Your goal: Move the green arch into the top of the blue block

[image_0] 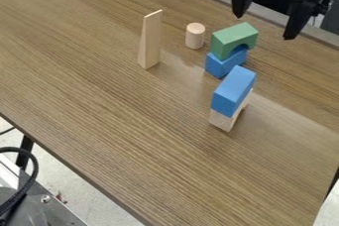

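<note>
Camera view: the gripper (265,27) hangs with fingers spread near the green arch (233,36), perched on the rear blue block (224,65); gripping too low could drag that support into the front blue block (233,90).

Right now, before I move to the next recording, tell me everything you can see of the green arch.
The green arch is a small block, plain green, apparently painted wood, with a flat top and a curved cutout facing down. It stands upright on a blue piece, behind the other stack topped by another blue block. The open gripper is clear of it.
</note>
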### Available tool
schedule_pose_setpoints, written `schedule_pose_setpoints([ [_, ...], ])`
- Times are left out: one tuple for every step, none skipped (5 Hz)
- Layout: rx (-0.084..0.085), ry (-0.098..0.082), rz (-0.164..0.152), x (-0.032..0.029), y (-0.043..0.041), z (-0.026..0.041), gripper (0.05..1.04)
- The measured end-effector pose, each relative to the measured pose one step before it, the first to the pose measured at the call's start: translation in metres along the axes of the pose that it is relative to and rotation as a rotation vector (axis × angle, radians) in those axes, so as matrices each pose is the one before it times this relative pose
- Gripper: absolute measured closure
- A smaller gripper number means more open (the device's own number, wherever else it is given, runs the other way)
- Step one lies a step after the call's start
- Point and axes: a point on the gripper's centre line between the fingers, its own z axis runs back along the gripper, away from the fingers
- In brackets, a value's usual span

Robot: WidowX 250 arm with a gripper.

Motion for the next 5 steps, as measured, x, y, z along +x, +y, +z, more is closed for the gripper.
schedule_pose_setpoints([
  [0.0100, 0.0353, -0.0034, -0.00458, 0.00003, -0.01009, 0.084],
  [0.0334, 0.0567, -0.0455, 0.00474, 0.00431, -0.01370, 0.084],
  [0.0078, 0.0523, -0.0907, 0.01756, 0.00198, -0.01683, 0.084],
  [0.0249, 0.0287, -0.0481, 0.01605, 0.00811, -0.00868, 0.084],
  [0.0001, 0.0064, -0.0726, 0.01628, 0.01029, -0.00219, 0.084],
])
